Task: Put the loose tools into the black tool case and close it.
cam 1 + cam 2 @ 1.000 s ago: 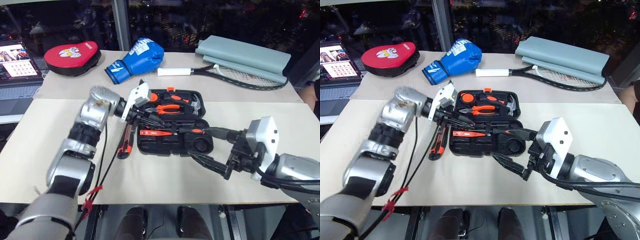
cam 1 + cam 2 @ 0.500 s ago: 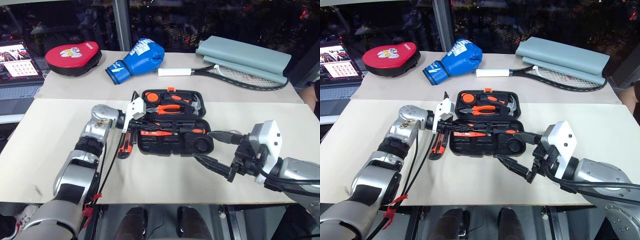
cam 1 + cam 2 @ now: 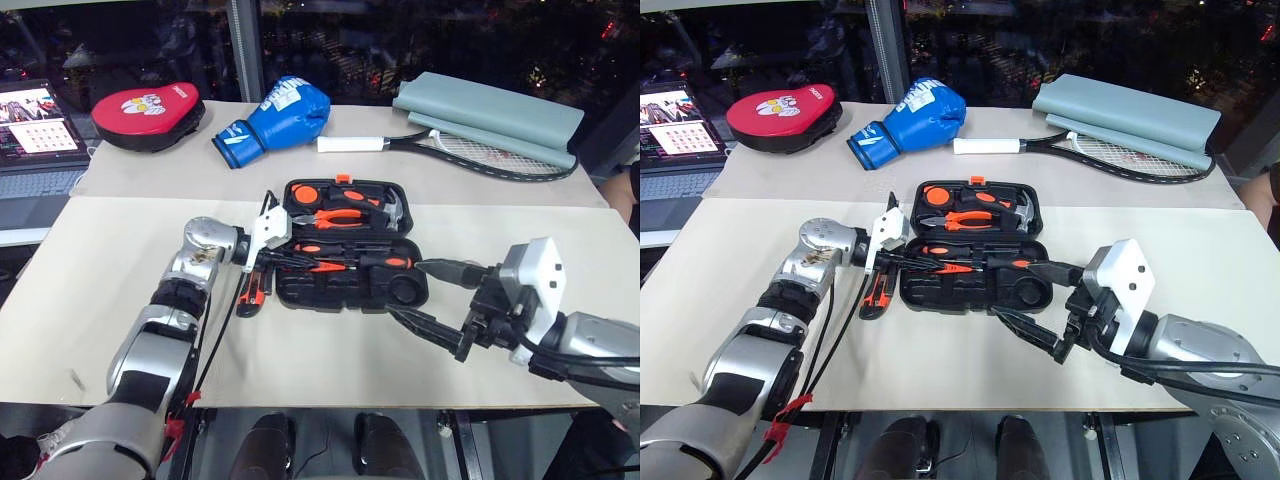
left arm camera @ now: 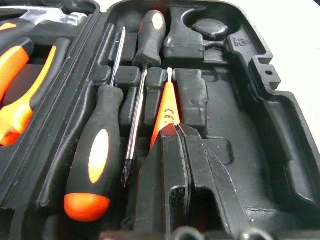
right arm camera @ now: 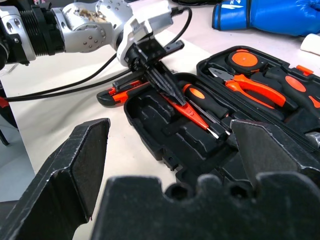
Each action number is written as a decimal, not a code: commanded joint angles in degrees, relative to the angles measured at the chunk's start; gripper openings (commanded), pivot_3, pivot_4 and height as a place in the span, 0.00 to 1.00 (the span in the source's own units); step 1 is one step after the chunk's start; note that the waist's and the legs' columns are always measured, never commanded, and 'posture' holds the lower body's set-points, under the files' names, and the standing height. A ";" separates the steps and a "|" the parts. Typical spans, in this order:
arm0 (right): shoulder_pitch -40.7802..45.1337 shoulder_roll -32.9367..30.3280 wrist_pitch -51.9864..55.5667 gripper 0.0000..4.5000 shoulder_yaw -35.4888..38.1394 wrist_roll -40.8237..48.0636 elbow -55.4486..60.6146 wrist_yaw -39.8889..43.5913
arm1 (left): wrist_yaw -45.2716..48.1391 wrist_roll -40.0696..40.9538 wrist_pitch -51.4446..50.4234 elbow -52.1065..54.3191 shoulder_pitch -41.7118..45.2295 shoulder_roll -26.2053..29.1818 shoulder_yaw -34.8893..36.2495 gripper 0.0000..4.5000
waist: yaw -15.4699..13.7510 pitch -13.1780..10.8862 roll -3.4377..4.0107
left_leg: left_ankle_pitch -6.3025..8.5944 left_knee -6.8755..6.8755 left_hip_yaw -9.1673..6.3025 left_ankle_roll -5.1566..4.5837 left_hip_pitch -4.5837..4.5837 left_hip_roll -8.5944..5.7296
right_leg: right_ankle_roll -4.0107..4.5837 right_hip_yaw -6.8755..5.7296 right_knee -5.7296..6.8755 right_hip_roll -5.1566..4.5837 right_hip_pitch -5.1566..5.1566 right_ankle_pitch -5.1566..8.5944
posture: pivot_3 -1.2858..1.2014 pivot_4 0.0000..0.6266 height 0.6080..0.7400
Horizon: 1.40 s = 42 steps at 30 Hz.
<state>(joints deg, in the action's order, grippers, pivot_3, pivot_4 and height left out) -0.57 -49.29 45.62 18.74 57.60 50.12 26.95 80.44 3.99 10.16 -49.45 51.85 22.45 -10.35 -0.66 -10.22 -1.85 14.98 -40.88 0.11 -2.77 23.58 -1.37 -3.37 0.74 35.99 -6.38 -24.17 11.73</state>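
Black moulded plastic tool case (image 3: 345,245) lies open mid-table, hinge line running left to right. Head views: left gripper (image 3: 292,262) has sunk from above the case into its near tray, where the slim orange tester screwdriver (image 3: 322,266) already lay; fingers shut on each other, pressing on the tester's handle end. My reading: pressing-in step, tester about seated, lift-off next. Tester's long axis runs across the tray, tip toward the robot's right. Orange-black utility knife (image 3: 253,283) lies loose on the table just beside the case's left edge, long axis running near to far. Right gripper (image 3: 436,300) hangs off the case's right front corner, jaws spread wide, holding nothing, unmoved.

Left wrist view: tester (image 4: 167,107) lies in a recess, tip pointing away from the fingers (image 4: 172,165); two orange-black-handled screwdrivers (image 4: 100,150) lie parallel beside it, stowed head to tail.

Right wrist view: left gripper (image 5: 165,87) angled down into the tray, shut and pressing on the tester. Knife (image 5: 117,92) outside the case wall.
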 commanded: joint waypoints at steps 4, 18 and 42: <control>1.01 -0.65 -0.85 1.00 1.02 0.90 0.59 -0.26 | -0.16 0.54 -1.51 -1.95 1.50 -1.06 0.86 0.01 | -0.03 0.02 -0.02 | -0.01 -0.01 0.00 0.01 -0.16 0.02 | 0.03 0.00 0.01 0.01 0.13 -0.05 | 0.52 0.24 0.97; 0.66 -0.55 -0.87 1.00 1.29 0.92 0.58 -0.32 | 2.09 3.51 -7.90 -0.55 3.56 -0.87 3.16 0.01 | 0.00 0.02 -0.02 | -0.01 0.00 0.03 0.02 -0.11 0.04 | 0.05 0.03 0.01 0.05 0.05 -0.07 | 0.52 0.24 0.97; 1.91 -0.22 -0.70 1.00 1.16 2.18 0.01 -1.38 | -2.97 -4.13 5.19 -8.62 2.58 -2.66 -0.28 0.01 | -0.18 0.02 -0.02 | -0.01 0.01 0.03 0.02 -0.13 0.03 | 0.03 0.03 -0.03 0.02 0.11 -0.08 | 0.52 0.24 0.97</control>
<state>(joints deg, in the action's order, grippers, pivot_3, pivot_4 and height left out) 0.82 -49.28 45.62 18.73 58.64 49.86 25.90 77.46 0.85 14.80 -57.29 54.88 20.56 -9.82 -0.84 -10.20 -1.87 14.97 -40.87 0.15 -2.75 23.45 -1.34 -3.34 0.77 35.96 -6.36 -24.06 11.65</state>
